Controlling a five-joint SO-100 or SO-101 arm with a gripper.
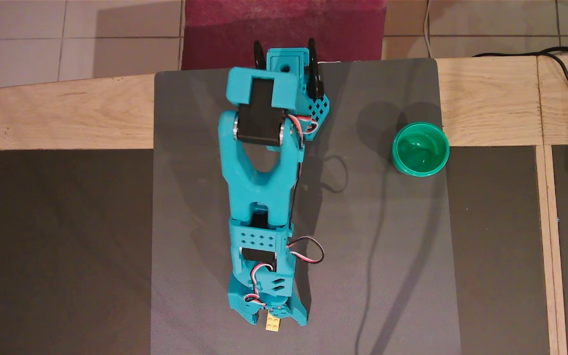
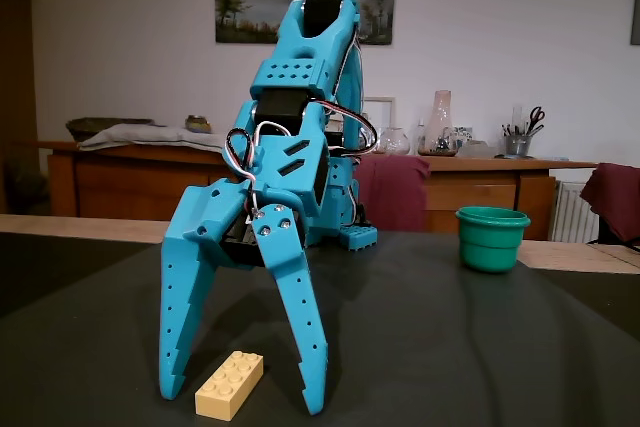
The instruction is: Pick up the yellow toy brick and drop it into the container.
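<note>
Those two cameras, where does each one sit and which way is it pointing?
Overhead view: hangs above the table, looking straight down at the grey mat; the whole turquoise arm shows from base to pincer.
Fixed view: sits low at table height, facing the open pincer head-on, with a sideboard and wall behind.
Both share: the small yellow studded plastic brick lying between the pincer's fingers, and the round teal-green plastic cup standing apart.
</note>
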